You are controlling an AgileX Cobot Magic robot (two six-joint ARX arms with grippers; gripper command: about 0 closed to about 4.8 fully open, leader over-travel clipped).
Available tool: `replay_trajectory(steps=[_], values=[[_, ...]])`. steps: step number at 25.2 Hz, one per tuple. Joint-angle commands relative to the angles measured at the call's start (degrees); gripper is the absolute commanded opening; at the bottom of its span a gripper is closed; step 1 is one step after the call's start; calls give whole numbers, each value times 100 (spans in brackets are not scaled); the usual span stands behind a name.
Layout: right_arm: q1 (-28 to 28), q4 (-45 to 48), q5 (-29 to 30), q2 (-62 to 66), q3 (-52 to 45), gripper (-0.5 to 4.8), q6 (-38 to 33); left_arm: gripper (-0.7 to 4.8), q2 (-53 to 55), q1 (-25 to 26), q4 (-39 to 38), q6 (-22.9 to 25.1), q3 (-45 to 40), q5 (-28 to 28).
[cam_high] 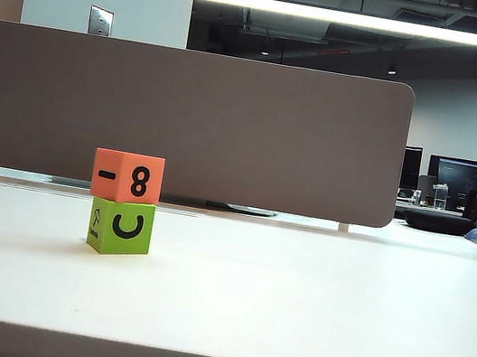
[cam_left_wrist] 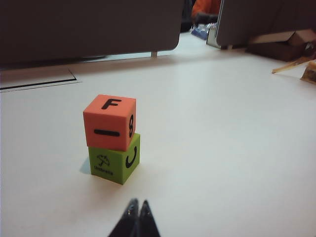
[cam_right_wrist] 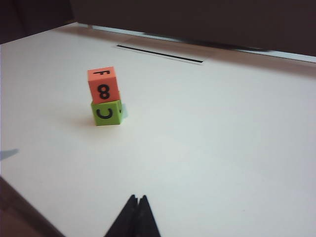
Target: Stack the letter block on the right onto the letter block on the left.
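An orange letter block (cam_high: 127, 177) marked 8 and F rests on top of a green letter block (cam_high: 120, 227) marked C, left of the table's middle. The two-block stack also shows in the left wrist view, orange block (cam_left_wrist: 109, 122) over green block (cam_left_wrist: 114, 160), and in the right wrist view, orange block (cam_right_wrist: 103, 84) over green block (cam_right_wrist: 106, 113). My left gripper (cam_left_wrist: 138, 203) is shut and empty, well back from the stack. My right gripper (cam_right_wrist: 137, 198) is shut and empty too, far from the blocks. Just the tip of one gripper shows at the left edge of the exterior view.
A brown partition panel (cam_high: 184, 119) runs along the back of the white table (cam_high: 308, 309). A narrow slot (cam_right_wrist: 160, 54) lies in the tabletop near the partition. Cardboard and a wrapper (cam_left_wrist: 296, 59) sit at the far table corner.
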State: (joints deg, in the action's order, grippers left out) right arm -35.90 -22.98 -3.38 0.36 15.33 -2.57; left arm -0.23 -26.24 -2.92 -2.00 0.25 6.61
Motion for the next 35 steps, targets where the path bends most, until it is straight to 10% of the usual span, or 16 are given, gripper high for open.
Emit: replay_trajectory(steps=[1,22,35], values=[[2,358,-321,-2,-245,-6,-17,-6,39,-2,-2,31,13,7],[37,1646,-761,-39,-1523,-6,748,-6,39,7,133,634,11,-76],[1998,1982,717,-31,-1523,-6,732,-6,42,105,98,791,9,-551]])
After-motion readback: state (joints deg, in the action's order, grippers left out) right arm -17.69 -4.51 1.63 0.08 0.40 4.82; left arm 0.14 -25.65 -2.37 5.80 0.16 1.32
